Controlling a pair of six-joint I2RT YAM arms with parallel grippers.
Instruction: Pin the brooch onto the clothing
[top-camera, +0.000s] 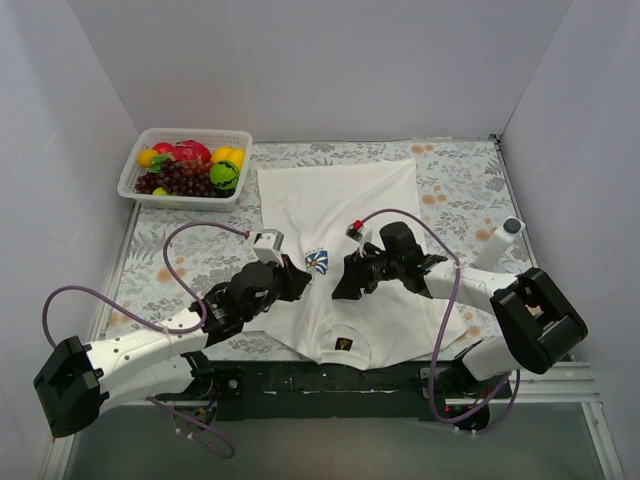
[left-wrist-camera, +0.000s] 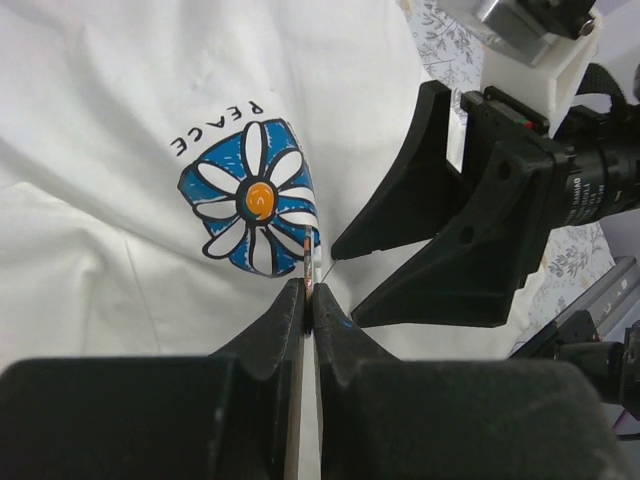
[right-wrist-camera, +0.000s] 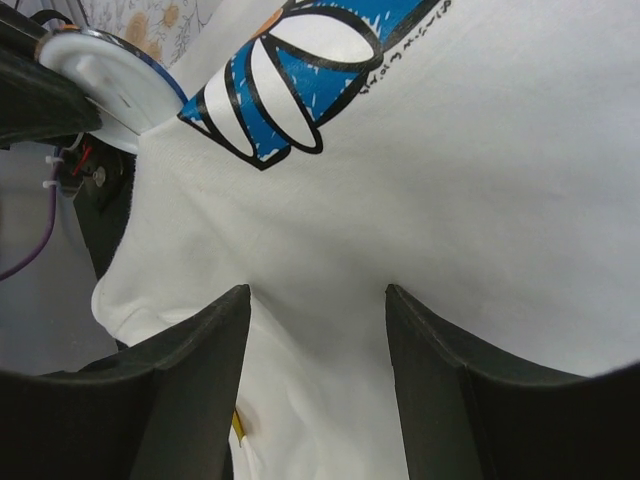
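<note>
1. White T-shirt (top-camera: 340, 195) lies spread mid-table on a flowered cloth (top-camera: 460, 180), its blue flower emblem (top-camera: 317, 261) between the two arms.
2. Left gripper (left-wrist-camera: 308, 292) is clamped on a thin round brooch (right-wrist-camera: 110, 85) at the emblem's edge.
3. Right gripper (right-wrist-camera: 318, 295) has its jaws apart over the shirt, just right of the emblem.

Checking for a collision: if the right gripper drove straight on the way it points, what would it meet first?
Probably the T-shirt: white cloth lies straight ahead of the right gripper, short of the flower emblem. The brooch sits off to one side; depth is unclear.
</note>
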